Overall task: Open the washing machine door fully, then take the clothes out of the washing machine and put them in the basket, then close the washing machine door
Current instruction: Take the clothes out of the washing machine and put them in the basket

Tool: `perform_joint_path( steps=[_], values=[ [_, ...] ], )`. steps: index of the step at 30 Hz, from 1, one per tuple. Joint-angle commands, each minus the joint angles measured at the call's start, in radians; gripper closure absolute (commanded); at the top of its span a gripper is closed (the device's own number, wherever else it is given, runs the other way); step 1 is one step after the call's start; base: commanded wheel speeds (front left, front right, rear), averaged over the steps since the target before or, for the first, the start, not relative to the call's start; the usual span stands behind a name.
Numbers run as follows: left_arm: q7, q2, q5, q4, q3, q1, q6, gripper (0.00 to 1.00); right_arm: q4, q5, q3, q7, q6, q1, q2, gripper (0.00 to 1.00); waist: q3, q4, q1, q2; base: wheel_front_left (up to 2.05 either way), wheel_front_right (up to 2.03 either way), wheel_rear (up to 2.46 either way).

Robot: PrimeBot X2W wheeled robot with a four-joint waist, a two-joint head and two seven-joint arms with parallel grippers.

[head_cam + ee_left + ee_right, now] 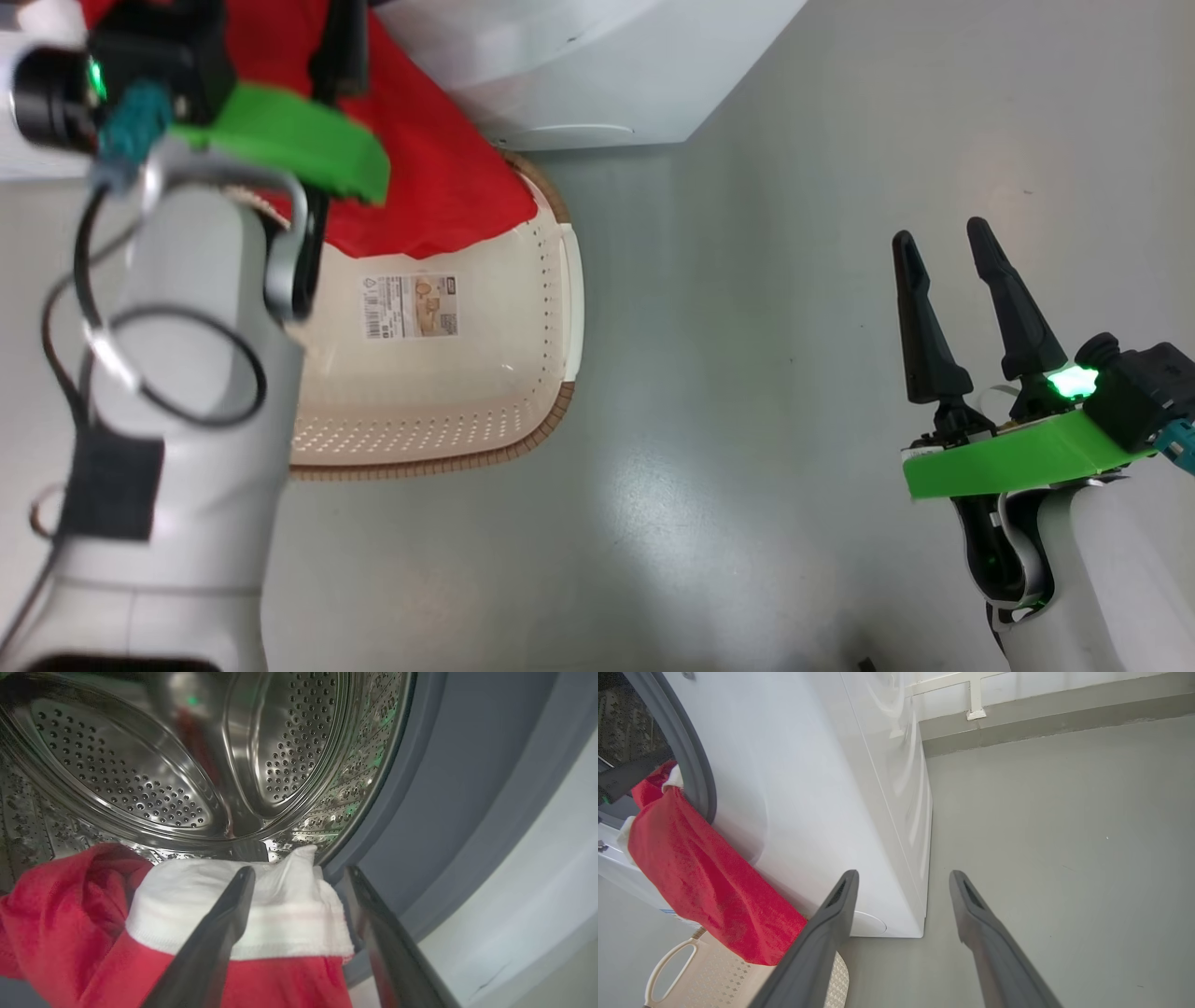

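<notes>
Red clothes (439,177) hang out of the washing machine (579,75) mouth and drape down into the cream basket (571,308) on the floor below. In the left wrist view my left gripper (299,870) is open at the drum's lip. One finger lies over the white cuff of the red clothes (60,914) and the other stands beside the grey gasket (444,788). Nothing is pinched between the fingers. My right gripper (940,231) hangs open and empty over bare floor, well right of the basket. The washing machine door is out of view.
The steel drum (140,779) behind the cloth holds nothing else that I can see. The washer's white side (808,788) stands left of my right gripper (903,873). Grey floor runs to a wall skirting (1041,723). The basket's handle (668,961) shows under the hanging cloth (700,882).
</notes>
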Motion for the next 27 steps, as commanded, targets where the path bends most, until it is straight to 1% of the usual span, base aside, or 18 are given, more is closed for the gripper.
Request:
perform_joint_path(
  steps=[1, 6, 7, 9, 14, 17, 18, 19, 20, 21, 22, 23, 25, 27],
  values=[
    [-0.005, 0.034, 0.016, 0.028, 0.009, -0.036, 0.002, 0.00, -0.024, -0.002, 0.023, -0.006, 0.008, -0.009, 0.001, 0.00, 0.007, -0.005, 0.0000, -0.0001, 0.00, 0.00, 0.00],
    [-0.005, 0.039, 0.034, 0.186, -0.007, -0.138, 0.021, 0.00, -0.024, -0.001, 0.025, -0.006, 0.008, -0.017, 0.004, 0.00, 0.013, -0.013, 0.0000, -0.0001, 0.00, 0.00, 0.00],
    [-0.005, 0.039, 0.034, 0.186, -0.007, -0.138, 0.021, 0.00, -0.024, -0.001, 0.025, -0.006, 0.008, -0.017, 0.004, 0.00, 0.013, -0.013, 0.0000, -0.0001, 0.00, 0.00, 0.00],
    [-0.004, 0.043, 0.045, 0.239, -0.016, -0.170, 0.034, 0.00, -0.024, 0.000, 0.025, -0.006, 0.008, -0.018, 0.005, 0.00, 0.014, -0.015, 0.0000, -0.0001, 0.00, 0.00, 0.00],
    [-0.004, 0.048, 0.047, 0.349, -0.025, -0.223, 0.043, 0.00, -0.026, 0.000, 0.021, -0.006, 0.008, -0.014, 0.007, 0.00, 0.013, -0.014, 0.0000, -0.0001, 0.00, 0.00, 0.00],
    [-0.004, 0.049, 0.041, 0.392, -0.026, -0.242, 0.043, 0.00, -0.026, 0.000, 0.018, -0.006, 0.008, -0.011, 0.007, 0.00, 0.009, -0.011, 0.0000, -0.0001, 0.00, 0.00, 0.00],
    [-0.004, 0.049, 0.037, 0.404, -0.026, -0.246, 0.041, 0.02, -0.026, -0.001, 0.018, -0.006, 0.008, -0.010, 0.008, 0.00, 0.008, -0.010, 0.0000, -0.0001, 0.00, 0.00, 0.00],
    [-0.004, 0.049, 0.034, 0.415, -0.026, -0.250, 0.039, 0.51, -0.026, -0.001, 0.018, -0.006, 0.008, -0.010, 0.008, 0.00, 0.006, -0.008, 0.0000, -0.0001, 0.00, 0.00, 0.00],
    [-0.004, 0.049, 0.032, 0.424, -0.027, -0.253, 0.037, 0.57, -0.026, -0.002, 0.018, -0.006, 0.008, -0.009, 0.008, 0.00, 0.005, -0.007, 0.0000, -0.0001, 0.00, 0.00, 0.00],
    [-0.004, 0.048, 0.031, 0.431, -0.028, -0.256, 0.037, 0.67, -0.026, -0.002, 0.018, -0.006, 0.008, -0.009, 0.008, 0.00, 0.004, -0.005, 0.0000, -0.0001, 0.00, 0.00, 0.00],
    [-0.004, 0.048, 0.029, 0.438, -0.029, -0.259, 0.036, 0.82, -0.026, -0.003, 0.018, -0.006, 0.008, -0.009, 0.008, 0.00, 0.002, -0.003, 0.0000, -0.0001, 0.00, 0.00, 0.00],
    [-0.004, 0.048, 0.026, 0.443, -0.030, -0.260, 0.036, 0.93, -0.025, -0.004, 0.019, -0.006, 0.008, -0.009, 0.008, 0.00, 0.000, -0.002, 0.0000, -0.0001, 0.00, 0.00, 0.00],
    [-0.004, 0.046, 0.022, 0.445, -0.032, -0.261, 0.035, 0.94, -0.025, -0.004, 0.020, -0.006, 0.008, -0.008, 0.006, 0.00, -0.003, 0.001, 0.0000, -0.0001, 0.00, 0.00, 0.00],
    [-0.004, 0.045, 0.017, 0.439, -0.033, -0.258, 0.034, 0.99, -0.026, -0.005, 0.020, -0.006, 0.008, -0.006, 0.005, 0.00, -0.006, 0.004, 0.0000, -0.0001, 0.00, 0.00, 0.00]
  ],
)
